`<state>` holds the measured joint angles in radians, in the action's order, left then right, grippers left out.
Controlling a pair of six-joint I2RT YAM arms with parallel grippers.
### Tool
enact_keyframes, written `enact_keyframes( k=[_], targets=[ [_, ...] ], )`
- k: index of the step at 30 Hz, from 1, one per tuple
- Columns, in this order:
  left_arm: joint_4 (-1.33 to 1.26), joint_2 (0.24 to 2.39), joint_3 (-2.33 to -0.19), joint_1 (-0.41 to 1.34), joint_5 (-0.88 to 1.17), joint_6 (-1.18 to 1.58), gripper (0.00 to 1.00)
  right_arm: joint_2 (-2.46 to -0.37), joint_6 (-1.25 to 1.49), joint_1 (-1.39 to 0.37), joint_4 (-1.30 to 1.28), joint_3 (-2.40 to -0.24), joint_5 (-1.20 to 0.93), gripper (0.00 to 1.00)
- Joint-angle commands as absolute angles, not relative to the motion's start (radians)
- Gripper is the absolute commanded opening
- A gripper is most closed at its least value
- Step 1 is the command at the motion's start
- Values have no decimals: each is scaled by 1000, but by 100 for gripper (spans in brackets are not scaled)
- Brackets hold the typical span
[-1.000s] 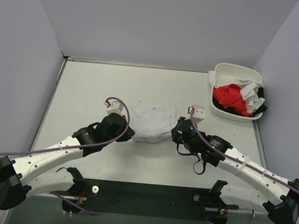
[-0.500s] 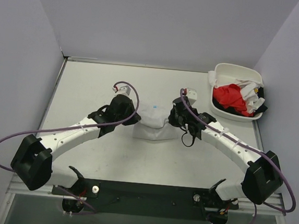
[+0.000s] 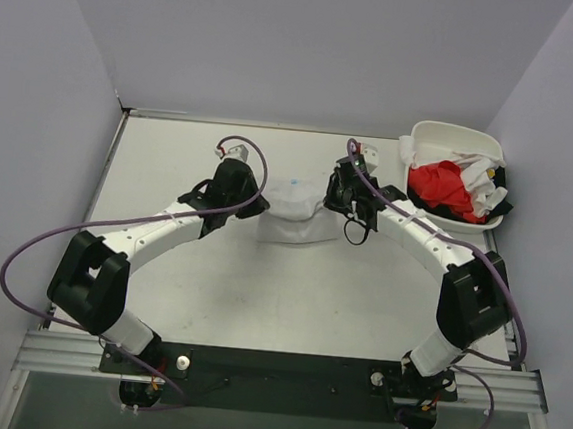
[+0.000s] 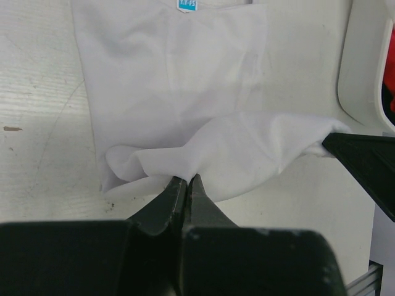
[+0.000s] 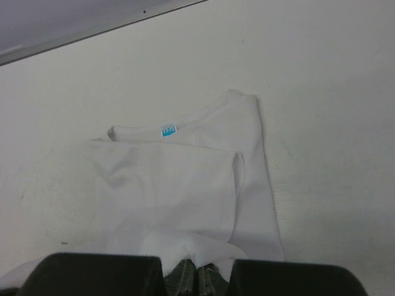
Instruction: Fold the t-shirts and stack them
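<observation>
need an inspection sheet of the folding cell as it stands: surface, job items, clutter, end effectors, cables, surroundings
Surface: pale table, with one small brown speck.
Job's things: white t-shirt on the table, blue neck label facing up, lower hem lifted and carried toward the collar. A red t-shirt and white t-shirts are bunched in the white tub at the far right.
Clutter: nothing seen.
End effectors: left end effector shut on the white t-shirt's hem; right end effector shut on the same hem.
Cables: purple cables loop off both arms.
Surroundings: plain walls on three sides.
</observation>
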<state>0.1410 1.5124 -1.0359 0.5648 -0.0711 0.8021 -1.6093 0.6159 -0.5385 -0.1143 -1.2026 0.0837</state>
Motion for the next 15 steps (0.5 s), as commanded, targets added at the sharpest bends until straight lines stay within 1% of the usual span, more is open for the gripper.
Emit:
enact_keyframes(
  k=[1,9,13,15],
  targets=[
    [72,1562,-1094,525,-51,790,0,-1660,598,-509,-84,-1262,43,0],
    [58,1634,-1157,473,-23,802,0,-1729,600,-471,-58,-1330,6,0],
    [61,1606,-1155,469,-20,801,0,-1700,594,-469,-51,-1306,6,0],
    [49,1574,-1115,474,-3,814,0,-1657,594,-472,-35,-1255,-34,0]
  ],
)
